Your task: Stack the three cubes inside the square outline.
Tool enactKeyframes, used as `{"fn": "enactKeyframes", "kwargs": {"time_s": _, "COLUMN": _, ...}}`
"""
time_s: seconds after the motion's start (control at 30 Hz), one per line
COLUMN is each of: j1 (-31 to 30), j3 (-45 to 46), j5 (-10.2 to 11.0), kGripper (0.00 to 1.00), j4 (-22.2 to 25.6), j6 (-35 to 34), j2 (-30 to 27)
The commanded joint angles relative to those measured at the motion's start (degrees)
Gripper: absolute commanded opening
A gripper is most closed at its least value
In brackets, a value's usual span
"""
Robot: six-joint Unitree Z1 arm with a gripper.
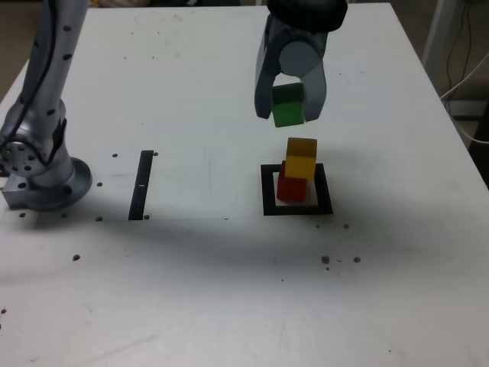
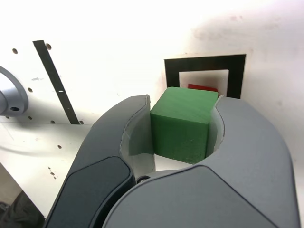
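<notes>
Above the white worktop (image 1: pixel 229 290), toward the exterior view's right, the grey two-fingered gripper (image 1: pixel 289 107) hangs with its jaws pointing down and closed tight on the small solid green cube (image 1: pixel 289 105), one finger pressed against each opposite side. The wrist view shows the same hold, the green cube (image 2: pixel 183 123) wedged between the grey fingers (image 2: pixel 128 128) with its top face clear. The cube is off the surface, held in the air just above and slightly behind the small yellow cube (image 1: pixel 301 157), with a visible gap between them. That yellow cube sits on the small red cube (image 1: pixel 291 185), a little askew so its edges do not line up with the block beneath. The red cube rests on the pale centre of the flat thick black square outline (image 1: pixel 267 191). In the wrist view a sliver of red (image 2: pixel 203 88) shows past the green cube, inside the outline (image 2: pixel 204 62). A narrow straight black strip (image 1: pixel 141 185) lies well apart, toward the exterior view's left, near the arm's grey base (image 1: pixel 42 180).
</notes>
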Motion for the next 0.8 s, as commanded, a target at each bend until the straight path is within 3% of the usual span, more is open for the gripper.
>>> {"fn": "enactKeyframes", "kwargs": {"time_s": 0.0, "j1": -1.53, "j3": -0.73, "j5": -0.19, "kGripper": 0.28, "j4": 0.88, "j6": -0.26, "j2": -0.52}}
{"fn": "enactKeyframes", "kwargs": {"time_s": 0.77, "j1": -6.09, "j3": -3.38, "j5": 1.23, "kGripper": 0.27, "j4": 1.06, "j6": 3.35, "j2": 2.00}}
